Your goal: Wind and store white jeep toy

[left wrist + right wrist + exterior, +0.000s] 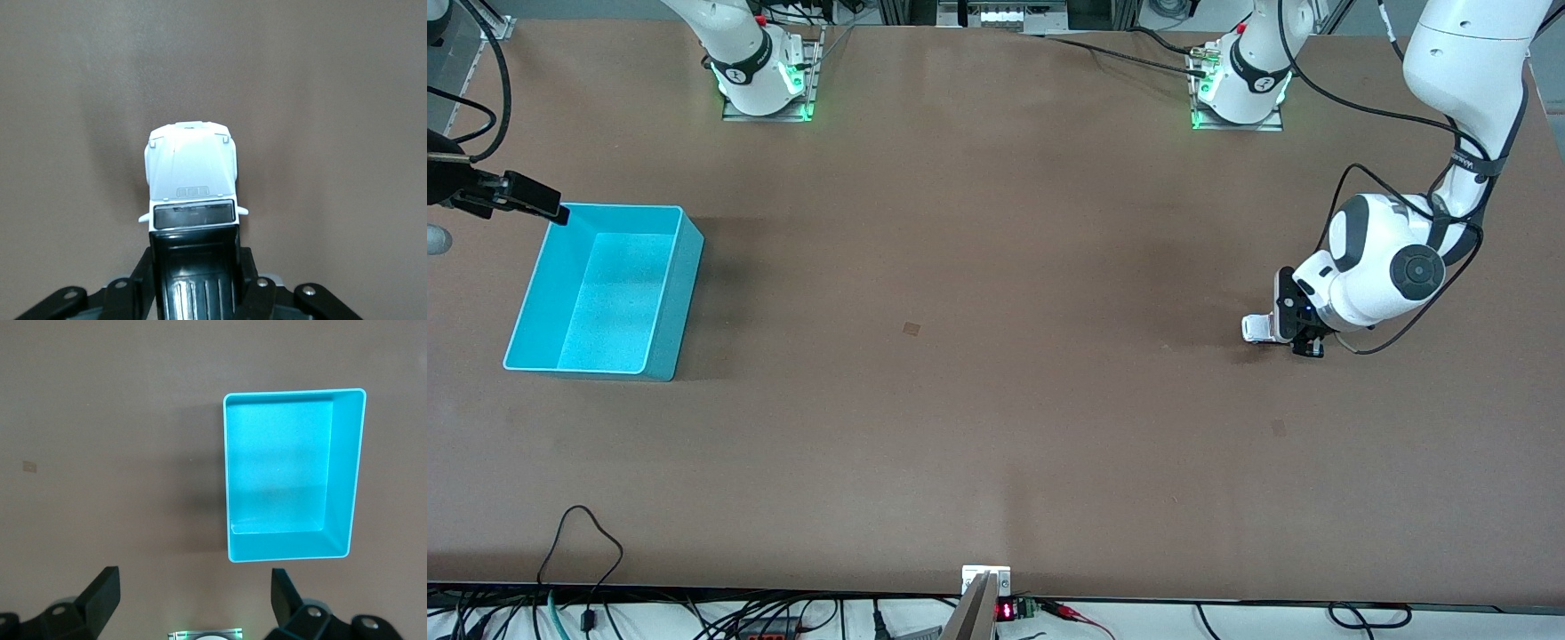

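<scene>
The white jeep toy (1257, 327) sits low at the table toward the left arm's end, gripped from its rear. In the left wrist view its white hood (191, 170) points away and its black ribbed roof lies between the fingers (249, 275). My left gripper (1294, 336) (195, 270) is shut on the jeep. The teal bin (665, 293) stands open and empty toward the right arm's end; it also shows in the right wrist view (343, 473). My right gripper (534, 200) (193, 600) hangs open and empty in the air by the bin's corner.
A small dark mark (911, 328) lies on the brown table near the middle. Cables and a metal bracket (985, 580) line the table's edge nearest the camera. The arm bases (763, 76) (1240, 84) stand along the table's top edge.
</scene>
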You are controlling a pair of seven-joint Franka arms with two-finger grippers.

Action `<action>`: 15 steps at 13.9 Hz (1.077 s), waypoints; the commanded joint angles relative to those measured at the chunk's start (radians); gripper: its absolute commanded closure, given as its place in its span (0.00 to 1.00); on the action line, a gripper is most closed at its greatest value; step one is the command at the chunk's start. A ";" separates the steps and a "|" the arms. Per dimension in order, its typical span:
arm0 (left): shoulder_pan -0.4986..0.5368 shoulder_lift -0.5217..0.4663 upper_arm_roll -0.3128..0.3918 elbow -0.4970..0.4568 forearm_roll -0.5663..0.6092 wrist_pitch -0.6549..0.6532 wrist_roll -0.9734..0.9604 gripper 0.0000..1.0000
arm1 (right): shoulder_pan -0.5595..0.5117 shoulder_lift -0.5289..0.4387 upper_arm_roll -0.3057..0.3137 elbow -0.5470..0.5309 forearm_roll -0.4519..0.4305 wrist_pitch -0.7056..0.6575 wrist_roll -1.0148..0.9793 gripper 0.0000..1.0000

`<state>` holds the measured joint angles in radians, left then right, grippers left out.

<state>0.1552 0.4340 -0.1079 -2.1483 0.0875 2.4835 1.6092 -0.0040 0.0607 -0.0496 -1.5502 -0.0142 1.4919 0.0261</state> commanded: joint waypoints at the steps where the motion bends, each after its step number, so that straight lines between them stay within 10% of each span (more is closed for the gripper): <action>1: 0.009 -0.023 -0.007 -0.035 0.021 0.008 -0.044 1.00 | 0.005 0.001 -0.006 0.007 0.003 -0.012 -0.008 0.00; 15: 0.033 0.009 -0.006 -0.036 0.021 0.035 -0.045 1.00 | 0.006 0.001 -0.006 0.007 0.003 -0.027 -0.008 0.00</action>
<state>0.1593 0.4325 -0.1078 -2.1536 0.0875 2.4904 1.5856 -0.0039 0.0607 -0.0496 -1.5502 -0.0142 1.4832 0.0261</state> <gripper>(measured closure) 0.485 0.000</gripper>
